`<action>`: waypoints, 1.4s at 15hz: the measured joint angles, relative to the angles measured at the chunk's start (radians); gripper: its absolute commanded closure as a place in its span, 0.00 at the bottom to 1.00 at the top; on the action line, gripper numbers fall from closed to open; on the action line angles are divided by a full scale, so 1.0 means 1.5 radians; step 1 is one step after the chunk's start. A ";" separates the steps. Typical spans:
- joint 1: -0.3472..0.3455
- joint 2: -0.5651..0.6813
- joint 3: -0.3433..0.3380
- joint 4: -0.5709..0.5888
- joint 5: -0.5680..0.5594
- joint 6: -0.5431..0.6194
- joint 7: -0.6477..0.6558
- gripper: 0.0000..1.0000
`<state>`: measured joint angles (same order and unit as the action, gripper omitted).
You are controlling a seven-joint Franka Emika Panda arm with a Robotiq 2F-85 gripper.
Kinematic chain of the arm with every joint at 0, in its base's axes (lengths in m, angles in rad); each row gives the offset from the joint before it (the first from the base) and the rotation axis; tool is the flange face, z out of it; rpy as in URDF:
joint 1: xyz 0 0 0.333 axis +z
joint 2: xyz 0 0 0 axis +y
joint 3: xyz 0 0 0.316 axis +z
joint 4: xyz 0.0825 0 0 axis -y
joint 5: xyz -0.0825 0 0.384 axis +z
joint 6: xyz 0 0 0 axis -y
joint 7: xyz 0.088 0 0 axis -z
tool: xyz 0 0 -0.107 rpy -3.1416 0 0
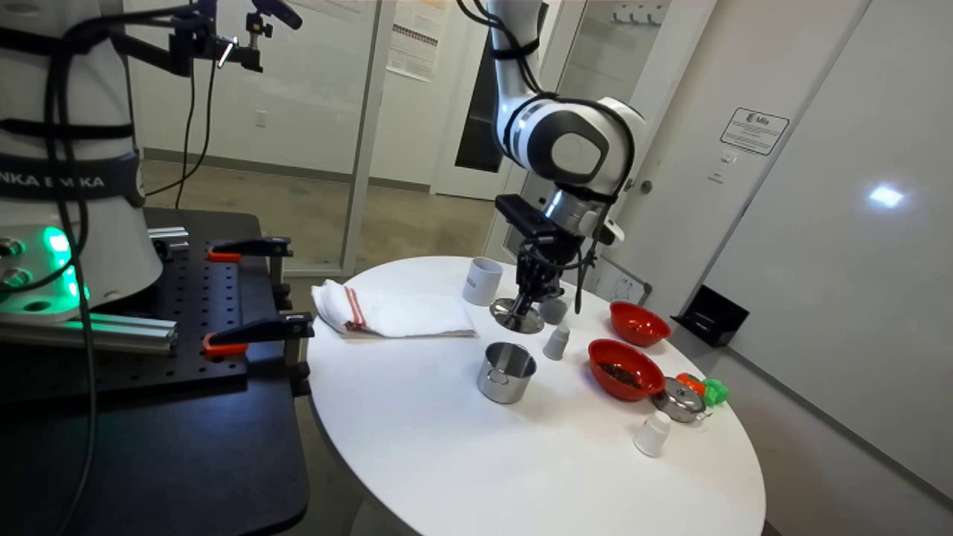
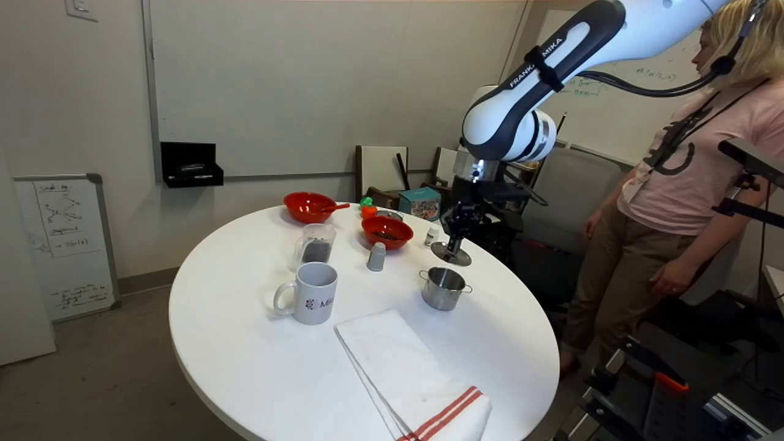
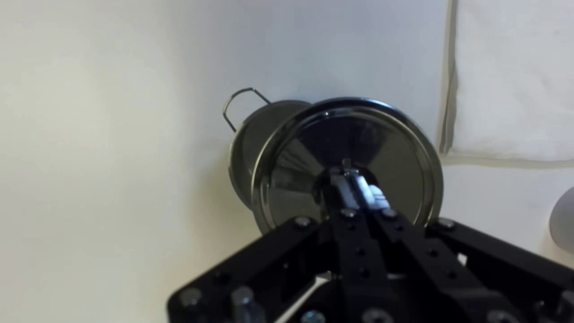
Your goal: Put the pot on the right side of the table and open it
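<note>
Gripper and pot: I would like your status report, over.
Gripper shut on lid, held apart from pot. Pot uncovered, upright on table. Possible obstacle: nearby folded towel.

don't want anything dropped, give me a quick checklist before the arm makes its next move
1. Gripper shut on the round steel lid: ok, closed at its centre.
2. Lid off the steel pot: ok, a gap shows in an exterior view.
3. Lid wholly to one side of the pot: cannot tell, it hides part of the pot in the wrist view.
4. Pot upright on the white table: ok, its open top faces up.
5. Pot on the table's right side: cannot tell, whose right is meant isn't given.
6. Gripper free to grasp the pot: not ok, it holds the lid.
</note>
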<state>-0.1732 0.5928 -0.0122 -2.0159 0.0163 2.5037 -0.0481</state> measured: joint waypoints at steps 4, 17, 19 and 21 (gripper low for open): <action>-0.003 -0.047 -0.028 -0.034 0.000 -0.023 0.000 0.99; -0.040 -0.099 -0.147 -0.136 0.001 0.057 0.117 1.00; -0.033 -0.089 -0.141 -0.146 0.001 0.073 0.129 1.00; -0.027 -0.070 -0.129 -0.150 0.003 0.086 0.135 1.00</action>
<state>-0.2138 0.4877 -0.2055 -2.2402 0.0202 2.6322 0.1539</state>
